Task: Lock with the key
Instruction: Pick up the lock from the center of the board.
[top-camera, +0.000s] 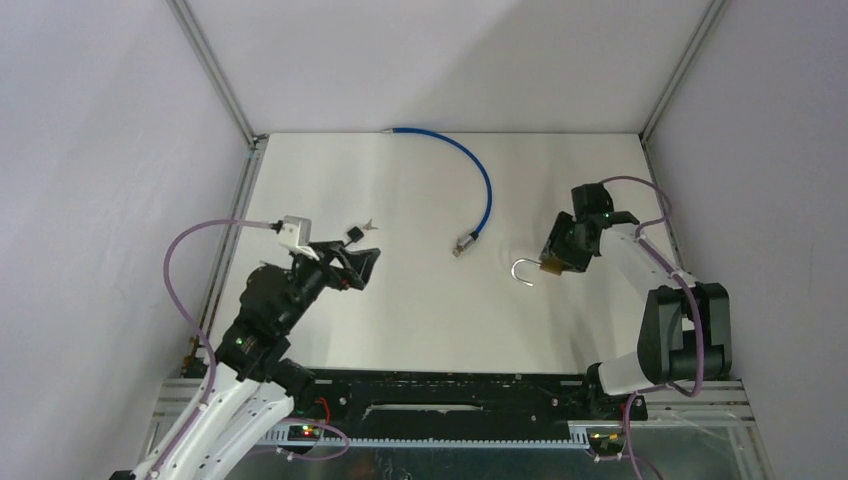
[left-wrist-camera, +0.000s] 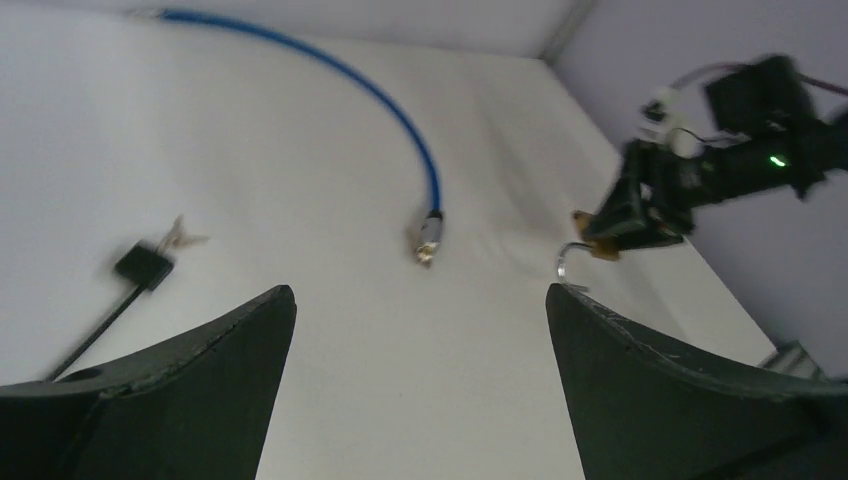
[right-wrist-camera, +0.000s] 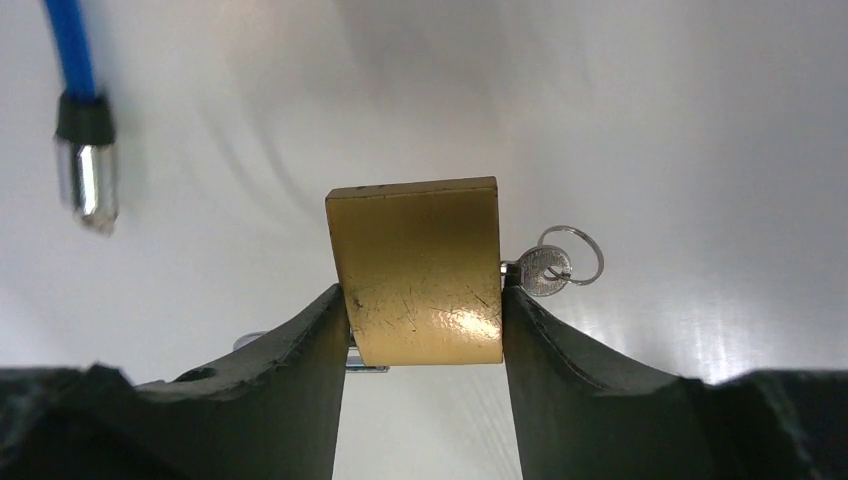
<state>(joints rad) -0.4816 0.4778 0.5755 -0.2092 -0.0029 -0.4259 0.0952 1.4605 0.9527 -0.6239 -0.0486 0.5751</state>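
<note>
My right gripper (top-camera: 558, 258) is shut on the body of a brass padlock (right-wrist-camera: 420, 270), holding it by its two sides. A small silver key (right-wrist-camera: 546, 270) on a ring sticks out of the padlock's right side, against the right finger. The padlock's silver shackle (top-camera: 522, 270) stands open and points left. My left gripper (top-camera: 362, 268) is open and empty at the left of the table, well apart from the padlock (left-wrist-camera: 605, 248). Its fingers (left-wrist-camera: 210, 370) are spread wide (left-wrist-camera: 420, 300).
A blue cable (top-camera: 482, 180) with a metal tip (top-camera: 461, 247) curves from the back wall to mid-table, left of the padlock. A black tag (left-wrist-camera: 143, 267) and a small metal piece (left-wrist-camera: 180, 236) lie near my left gripper. Grey walls enclose the table.
</note>
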